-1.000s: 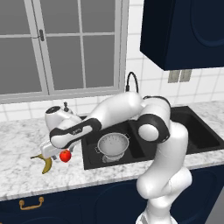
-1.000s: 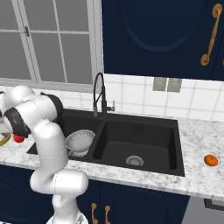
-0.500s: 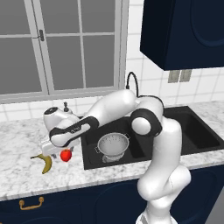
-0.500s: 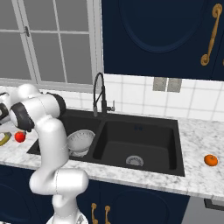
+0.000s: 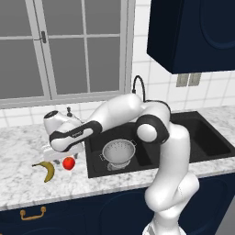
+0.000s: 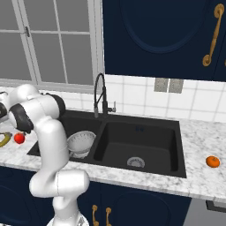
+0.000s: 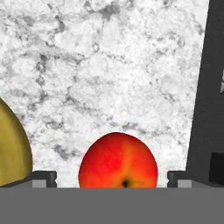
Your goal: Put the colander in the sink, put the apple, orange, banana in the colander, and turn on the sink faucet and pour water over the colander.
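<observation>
Hand view, banana (image 7: pixel 11 146): yellow curve at the left edge, lying on the marble counter (image 7: pixel 109 65), apart from the apple.
Hand view, apple (image 7: pixel 118 162): red with a yellow blush, stem dimple toward the camera, low in the middle between the two dark fingertips (image 7: pixel 43 178).
Hand view, gripper (image 7: pixel 112 179): spread wide, one tip on each side of the apple with clear gaps, neither touching it; nothing held.
Hand view, sink (image 7: pixel 209 96): black edge running down the right side.
Left base view, banana (image 5: pixel 46 169): on the counter, leftmost, just beside the apple (image 5: pixel 69 163).
Left base view, gripper (image 5: pixel 62 155): hanging over the apple, arm reaching left across the counter.
Left base view, colander (image 5: pixel 119 153): sits in the left basin of the sink (image 5: pixel 206 142), with no fruit in it.
Right base view, sink faucet (image 6: pixel 101 95): stands behind the divider between the basins; no stream visible.
Right base view, orange (image 6: pixel 212 161): far right on the counter, well apart from the sink's right rim.
</observation>
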